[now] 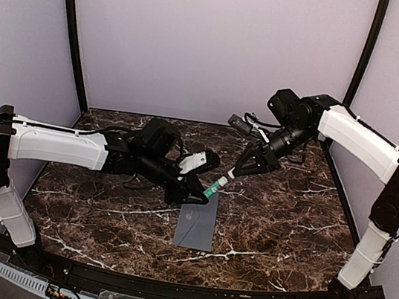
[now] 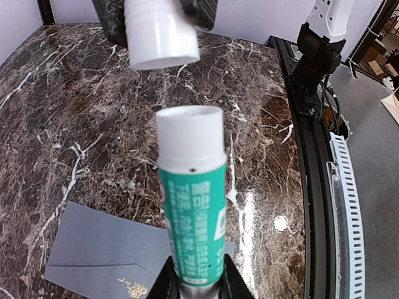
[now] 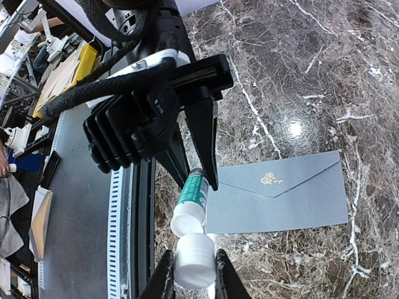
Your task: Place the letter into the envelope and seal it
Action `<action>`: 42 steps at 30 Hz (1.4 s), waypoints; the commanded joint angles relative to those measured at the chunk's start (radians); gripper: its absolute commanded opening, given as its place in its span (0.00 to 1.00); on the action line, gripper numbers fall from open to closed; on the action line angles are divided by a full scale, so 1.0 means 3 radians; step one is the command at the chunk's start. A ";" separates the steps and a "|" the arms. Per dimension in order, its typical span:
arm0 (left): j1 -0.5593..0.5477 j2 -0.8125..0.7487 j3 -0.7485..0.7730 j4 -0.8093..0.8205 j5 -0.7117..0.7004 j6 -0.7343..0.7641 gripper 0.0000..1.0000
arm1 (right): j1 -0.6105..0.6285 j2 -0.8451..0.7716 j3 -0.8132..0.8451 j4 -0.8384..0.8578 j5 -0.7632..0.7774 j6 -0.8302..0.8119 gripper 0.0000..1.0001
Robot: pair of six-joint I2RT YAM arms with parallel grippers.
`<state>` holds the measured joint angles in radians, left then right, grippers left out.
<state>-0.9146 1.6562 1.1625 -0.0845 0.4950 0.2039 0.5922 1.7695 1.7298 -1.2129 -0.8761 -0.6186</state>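
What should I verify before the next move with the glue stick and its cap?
1. Left claw gripping the glue stick: ok.
2. Right claw gripping the white cap: ok.
3. Cap separated from stick: ok, a gap shows in the left wrist view.
4. Envelope lying flat on the table, touched by neither claw: ok.
5. Letter inside the envelope: cannot tell; no letter is in view.
6. Flap glued down: cannot tell; it lies folded over.
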 commanded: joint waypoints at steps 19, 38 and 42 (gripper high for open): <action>-0.0024 -0.0149 0.0072 -0.0040 0.0020 0.0028 0.10 | 0.0105 0.0205 0.0169 -0.0083 -0.0145 0.0003 0.17; -0.0021 -0.0192 0.0065 0.0049 0.0090 -0.0127 0.09 | 0.0246 0.0155 0.0086 -0.0008 -0.0048 0.0059 0.18; -0.0024 -0.0205 0.0050 0.0162 0.0179 -0.0245 0.10 | 0.0291 0.0091 0.0054 0.0113 0.0142 0.0118 0.18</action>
<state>-0.9192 1.6550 1.1625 -0.1150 0.5045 0.1738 0.6468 1.8343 1.7546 -1.2358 -0.8928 -0.6102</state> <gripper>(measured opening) 0.180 0.180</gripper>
